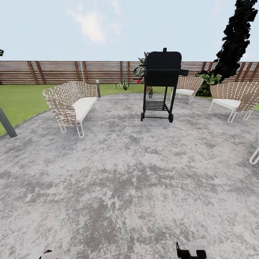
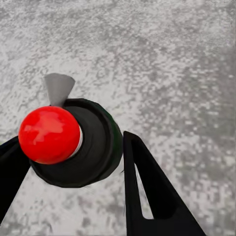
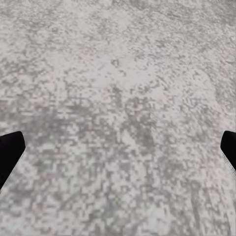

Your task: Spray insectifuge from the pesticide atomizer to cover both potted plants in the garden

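The left pincer (image 2: 73, 162) pinches the dark, red-capped pesticide atomizer (image 2: 73, 142), so pickup looks done; the right pincer (image 3: 118, 152) hangs spread over mottled grey paving (image 1: 126, 180); spraying remains, one small grey-potted plant (image 1: 150, 93) showing behind the black wheeled grill (image 1: 162, 82).

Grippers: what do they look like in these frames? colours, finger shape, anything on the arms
Left gripper: matte black fingers, flat tapered blades; one shows a long narrow cut-out slot along its side. Right gripper: black finger tips at the edges of the right wrist view, one with a thin pale edge. In the head view, the right arm end is a white casing over black parts. No cables or markings can be made out.
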{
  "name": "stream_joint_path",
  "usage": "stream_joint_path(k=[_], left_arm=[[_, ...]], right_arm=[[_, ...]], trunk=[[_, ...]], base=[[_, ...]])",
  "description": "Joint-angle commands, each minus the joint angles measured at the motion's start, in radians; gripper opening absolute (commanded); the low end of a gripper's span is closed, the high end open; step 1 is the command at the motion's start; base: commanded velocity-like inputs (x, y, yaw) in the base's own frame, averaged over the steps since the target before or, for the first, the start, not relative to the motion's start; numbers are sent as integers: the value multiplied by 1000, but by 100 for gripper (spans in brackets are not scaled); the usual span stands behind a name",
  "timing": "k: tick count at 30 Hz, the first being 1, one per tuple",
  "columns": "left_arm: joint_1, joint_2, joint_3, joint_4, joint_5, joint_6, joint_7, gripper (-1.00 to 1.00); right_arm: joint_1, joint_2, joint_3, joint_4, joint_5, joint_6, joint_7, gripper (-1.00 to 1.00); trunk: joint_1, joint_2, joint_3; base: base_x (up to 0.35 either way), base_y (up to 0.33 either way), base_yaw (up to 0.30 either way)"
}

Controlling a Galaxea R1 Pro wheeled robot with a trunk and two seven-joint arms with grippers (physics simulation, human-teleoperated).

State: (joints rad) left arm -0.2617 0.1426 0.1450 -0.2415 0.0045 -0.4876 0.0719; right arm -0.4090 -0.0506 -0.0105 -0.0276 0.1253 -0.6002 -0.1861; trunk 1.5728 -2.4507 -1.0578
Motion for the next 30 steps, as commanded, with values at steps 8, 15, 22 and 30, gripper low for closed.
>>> stream_joint_path(k=[8,15,22,30], left_arm=[[-1,0,-1,1,0,-3,5,-100],[-1,0,-1,2,0,-3,3,-100],[-1,0,-1,2,0,-3,3,-100],[-1,0,-1,2,0,-3,3,-100]], right_arm=[[-1,0,-2,1,11,-1,-8,100],[-1,1,0,2,11,-1,-7,100],[-1,1,-1,2,11,-1,-7,100],[-1,1,0,2,11,-1,-7,100]], trunk=[[0,0,-1],[0,0,-1],[0,0,-1],[0,0,-1]], base=[[339,0,0],[339,0,0],[339,0,0],[339,0,0]])
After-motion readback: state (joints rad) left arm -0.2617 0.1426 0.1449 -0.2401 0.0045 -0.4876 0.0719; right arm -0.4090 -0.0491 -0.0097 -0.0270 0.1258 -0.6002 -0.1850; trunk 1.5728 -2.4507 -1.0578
